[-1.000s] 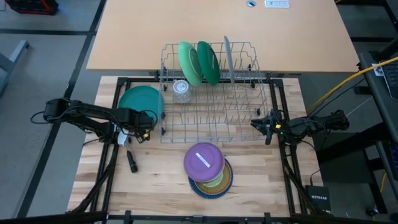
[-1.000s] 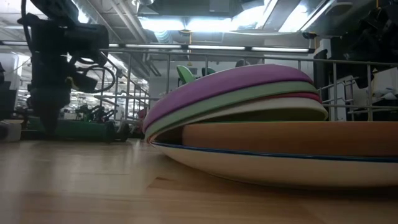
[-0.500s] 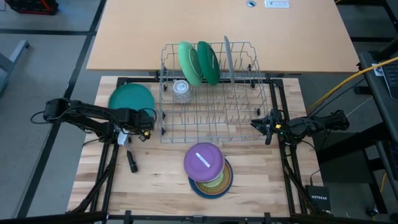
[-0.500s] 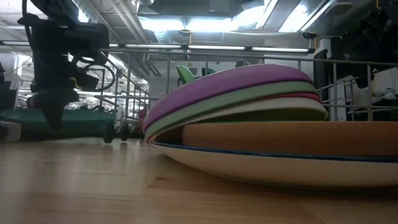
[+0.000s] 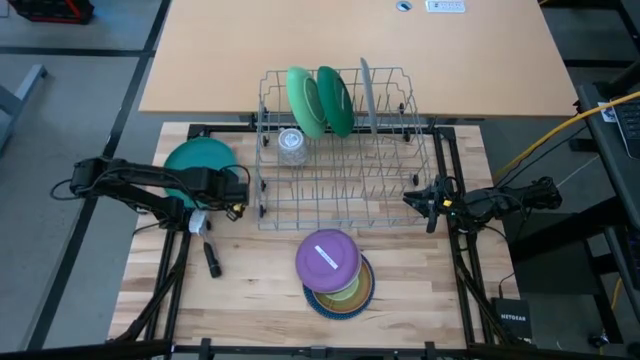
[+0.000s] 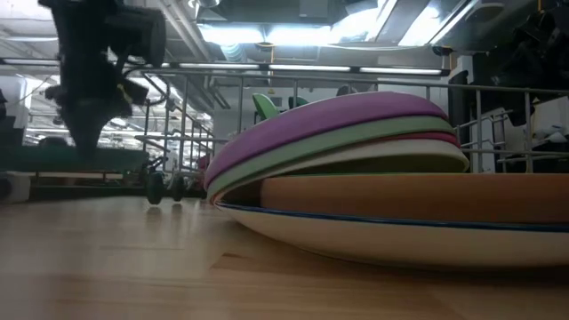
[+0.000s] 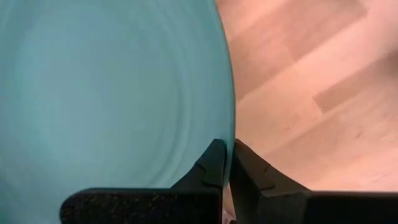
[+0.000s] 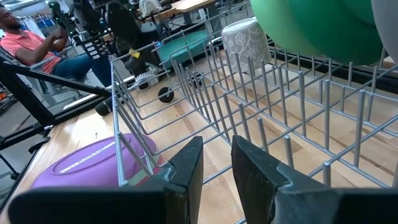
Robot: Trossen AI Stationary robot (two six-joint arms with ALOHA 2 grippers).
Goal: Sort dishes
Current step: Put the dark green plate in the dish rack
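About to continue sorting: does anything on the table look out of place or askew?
A small black object lies loose on the wood table near the left gripper, which is shut on the teal plate rim. The stack of dishes sits slightly tilted. Nothing spilled.

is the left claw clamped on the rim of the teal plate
Yes, in the left wrist view the left claw has its two fingers pinched together on the edge of the teal plate.

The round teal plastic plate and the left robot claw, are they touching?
Touching. The left wrist view shows the left gripper with its two dark fingers pinched shut on the rim of the round teal plastic plate.
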